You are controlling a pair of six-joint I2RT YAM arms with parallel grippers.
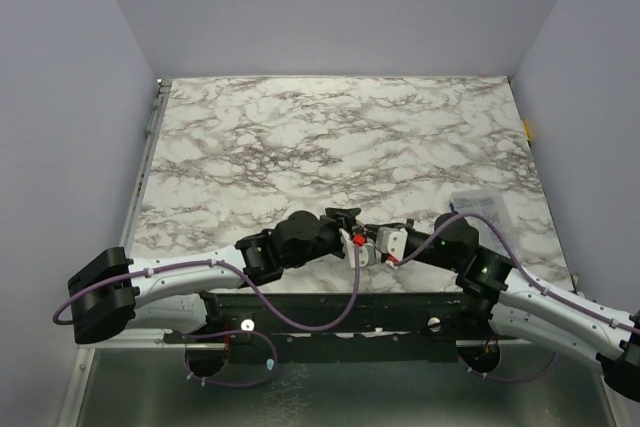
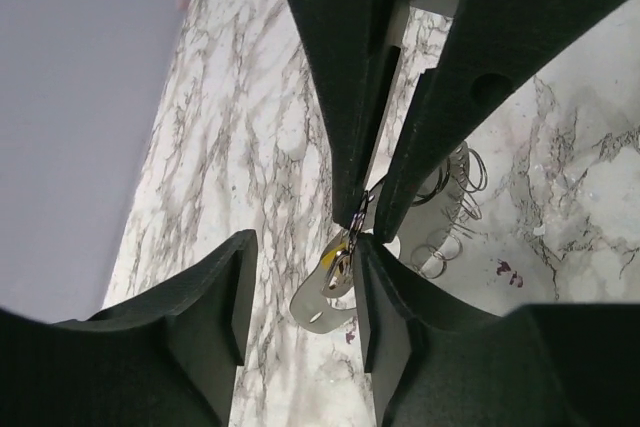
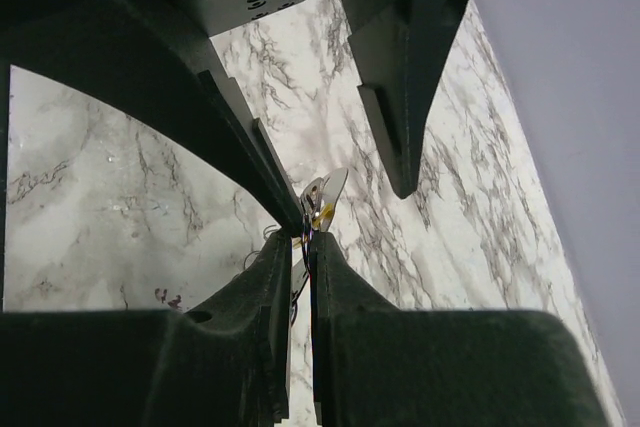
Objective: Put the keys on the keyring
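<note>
My right gripper (image 1: 380, 244) is shut on the thin grey keyring (image 3: 306, 245), which I see edge-on between its fingertips (image 3: 305, 239). In the left wrist view the keyring (image 2: 360, 215) is pinched by the right gripper's fingers coming down from above. The key (image 2: 334, 257), with a yellow head and a whitish metal blade, hangs at the ring just below those tips; it also shows in the right wrist view (image 3: 323, 209). My left gripper (image 1: 352, 237) is open, and the key lies between its fingers, close to the right-hand finger (image 2: 395, 297). Both grippers meet above the table's near edge.
A clear plastic box (image 1: 480, 205) sits on the marble table (image 1: 330, 137) at the right, behind the right arm. Several spare wire rings (image 2: 450, 237) hang with the held keyring. Grey walls stand on both sides.
</note>
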